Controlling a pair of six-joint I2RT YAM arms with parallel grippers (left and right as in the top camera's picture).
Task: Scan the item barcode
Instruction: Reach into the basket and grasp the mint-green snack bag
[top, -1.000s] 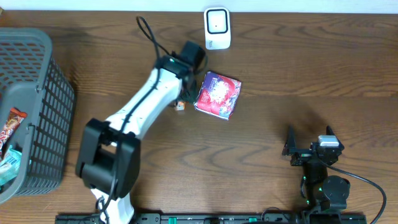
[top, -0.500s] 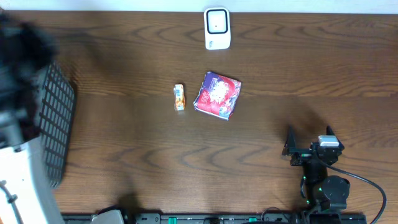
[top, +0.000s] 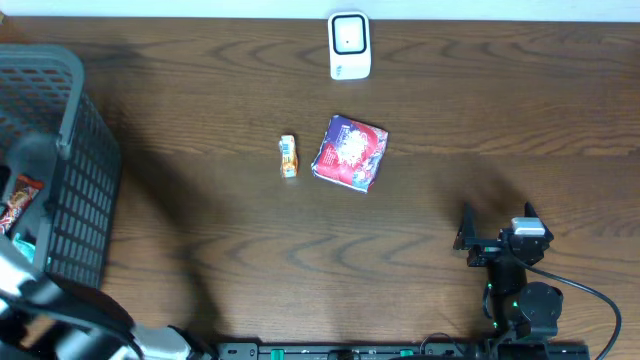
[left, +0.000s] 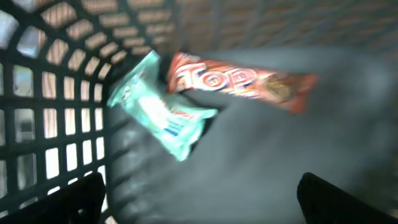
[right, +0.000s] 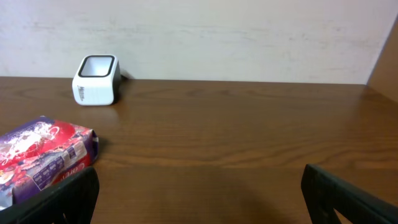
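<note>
While the left gripper (left: 199, 200) hung with its jaws spread wide and empty over the dark grey plastic mesh basket (top: 95, 170), a red chocolate bar wrapper (left: 242, 81) and a mint-green snack packet (left: 163, 115) lay touching on the basket floor. The purple-and-red foil packet (top: 350, 152) sat mid-table just beside a small orange pack (top: 288, 157), near the white box-shaped barcode scanner (top: 349, 45). The right gripper (top: 497, 228) rested well apart, its jaws also open and empty.
</note>
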